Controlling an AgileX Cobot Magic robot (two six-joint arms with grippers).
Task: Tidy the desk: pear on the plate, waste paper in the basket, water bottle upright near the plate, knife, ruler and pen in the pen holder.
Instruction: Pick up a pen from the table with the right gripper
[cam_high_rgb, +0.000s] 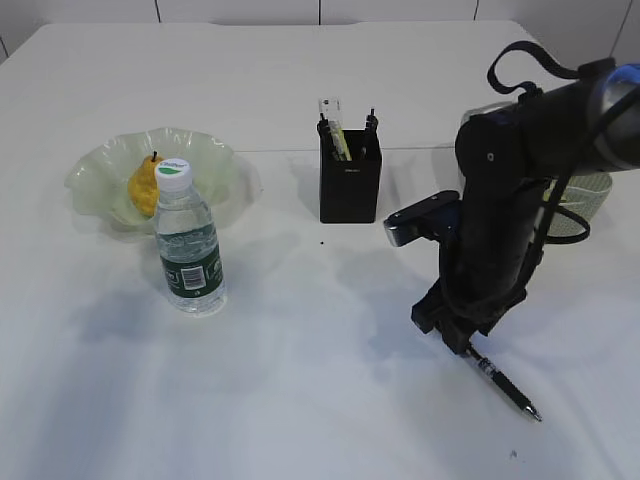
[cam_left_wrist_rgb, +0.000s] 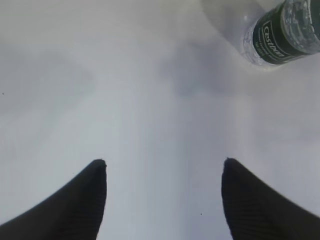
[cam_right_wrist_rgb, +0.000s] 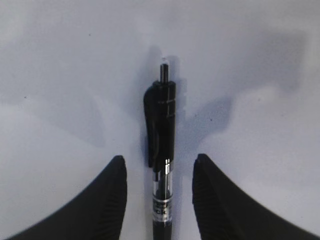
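Observation:
The yellow pear (cam_high_rgb: 145, 186) lies in the ruffled pale green plate (cam_high_rgb: 92, 170). Just in front of the plate the water bottle (cam_high_rgb: 188, 250) (cam_left_wrist_rgb: 284, 31) stands upright. The black pen holder (cam_high_rgb: 350, 186) holds the clear ruler (cam_high_rgb: 330, 108) and a yellow-green item that may be the knife (cam_high_rgb: 341, 142). A black pen (cam_high_rgb: 504, 384) (cam_right_wrist_rgb: 162, 120) lies flat on the desk (cam_high_rgb: 300, 380). My right gripper (cam_high_rgb: 463, 342) (cam_right_wrist_rgb: 160, 158) is open, low over the desk, one finger on each side of the pen without touching it. My left gripper (cam_left_wrist_rgb: 163, 164) is open over bare desk. No waste paper shows.
The sage-green basket (cam_high_rgb: 592, 205) stands at the right, mostly hidden behind my right arm (cam_high_rgb: 505, 200). In the left wrist view the bottle is far ahead and to the right of the fingers.

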